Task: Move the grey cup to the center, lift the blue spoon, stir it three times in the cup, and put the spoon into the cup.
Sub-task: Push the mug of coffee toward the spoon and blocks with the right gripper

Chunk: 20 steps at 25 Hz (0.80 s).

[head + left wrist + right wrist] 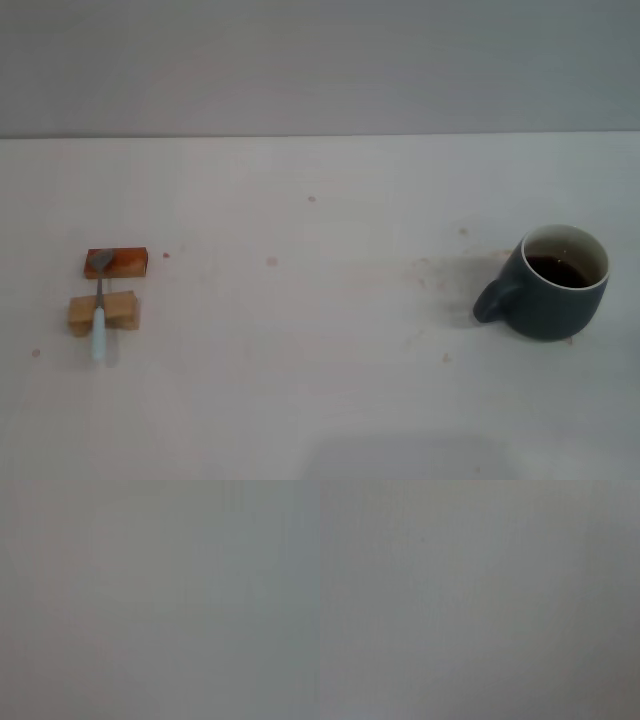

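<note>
Cup at 3 o'clock, spoon at 9 o'clock, no arm in sight

The grey cup (pixel 555 283) stands upright on the white table (pixel 320 400) toward 3 o'clock, handle pointing to 9 o'clock, dark liquid inside. Well apart, toward 9 o'clock, the blue spoon (pixel 99 312) lies across two wooden blocks: its bowl on the orange-brown block (pixel 116 262), its neck over the tan block (pixel 104 311), handle end at 6 o'clock. Neither gripper shows in any view; both wrist views give plain grey, so released or clenched cannot be told
</note>
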Each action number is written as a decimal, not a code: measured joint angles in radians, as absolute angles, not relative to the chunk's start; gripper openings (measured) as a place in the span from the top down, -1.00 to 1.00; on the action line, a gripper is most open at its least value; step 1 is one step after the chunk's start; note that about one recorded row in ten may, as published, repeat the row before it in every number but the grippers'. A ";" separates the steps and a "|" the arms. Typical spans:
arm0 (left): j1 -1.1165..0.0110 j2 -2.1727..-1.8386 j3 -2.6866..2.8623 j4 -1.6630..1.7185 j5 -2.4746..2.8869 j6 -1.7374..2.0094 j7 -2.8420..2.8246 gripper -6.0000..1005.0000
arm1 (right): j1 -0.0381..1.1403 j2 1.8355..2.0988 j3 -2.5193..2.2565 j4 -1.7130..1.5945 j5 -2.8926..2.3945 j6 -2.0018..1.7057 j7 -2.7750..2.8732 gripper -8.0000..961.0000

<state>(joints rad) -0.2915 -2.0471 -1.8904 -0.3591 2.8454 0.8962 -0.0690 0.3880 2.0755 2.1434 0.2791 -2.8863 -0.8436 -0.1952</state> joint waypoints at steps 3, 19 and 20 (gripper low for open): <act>-0.292 -2.050 -1.900 -0.357 2.845 0.896 -0.074 -0.37 | 0.391 2.076 2.143 0.279 -2.888 -0.844 -0.195 -0.51; -0.292 -2.052 -1.901 -0.359 2.847 0.896 -0.075 -0.36 | 0.402 2.080 2.125 0.245 -2.890 -0.844 -0.188 -0.37; -0.292 -2.052 -1.901 -0.359 2.847 0.896 -0.075 -0.36 | 0.407 2.081 2.125 0.234 -2.890 -0.844 -0.189 -0.36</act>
